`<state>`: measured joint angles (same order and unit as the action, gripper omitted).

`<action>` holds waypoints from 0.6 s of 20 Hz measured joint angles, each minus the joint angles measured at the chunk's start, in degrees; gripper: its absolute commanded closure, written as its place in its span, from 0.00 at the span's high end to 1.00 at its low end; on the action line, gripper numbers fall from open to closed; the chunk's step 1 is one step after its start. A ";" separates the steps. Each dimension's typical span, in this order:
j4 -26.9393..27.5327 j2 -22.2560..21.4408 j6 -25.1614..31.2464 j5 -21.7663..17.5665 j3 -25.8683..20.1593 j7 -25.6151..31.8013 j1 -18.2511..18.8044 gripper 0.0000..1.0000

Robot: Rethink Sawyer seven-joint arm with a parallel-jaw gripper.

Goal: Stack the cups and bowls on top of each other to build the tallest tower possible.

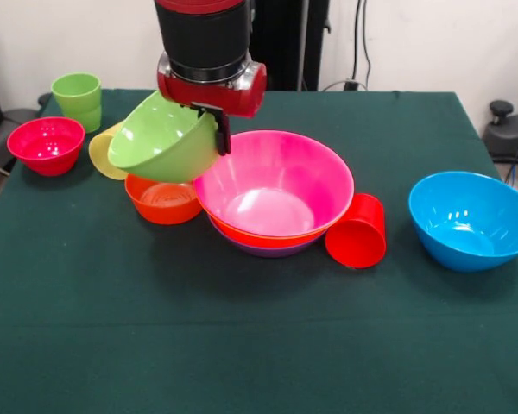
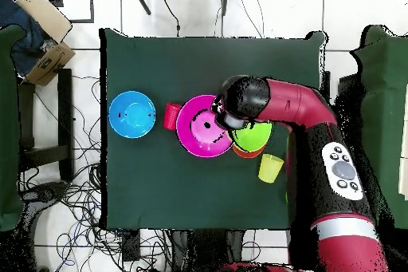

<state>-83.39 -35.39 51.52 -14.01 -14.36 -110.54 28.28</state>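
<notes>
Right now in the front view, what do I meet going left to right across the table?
Magenta bowl → green cup → lime-green bowl held tilted in the gripper → pink bowl on top of the tower → red cup on its side → blue bowl.

front table (image 1: 242,345) free — red cup (image 1: 357,231) beside pink bowl (image 1: 274,185) | blue bowl (image 1: 471,219) apart

Dark green table (image 1: 242,345), blue bowl (image 1: 471,220), red cup (image 1: 357,231) on its side, magenta bowl (image 1: 46,145), green cup (image 1: 78,99), small red-orange bowl (image 1: 162,200)
</notes>
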 measured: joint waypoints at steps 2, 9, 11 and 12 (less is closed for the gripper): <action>-0.52 -0.05 0.00 -0.55 -1.41 0.61 1.13 0.00; -2.21 -0.71 0.00 -2.37 -4.30 1.15 1.39 0.00; -2.60 -1.24 0.03 -2.40 -4.83 1.15 0.77 0.00; -2.63 -1.46 0.05 -2.40 -4.98 1.15 0.49 0.00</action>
<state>-86.02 -36.85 51.56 -16.41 -19.34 -109.39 28.78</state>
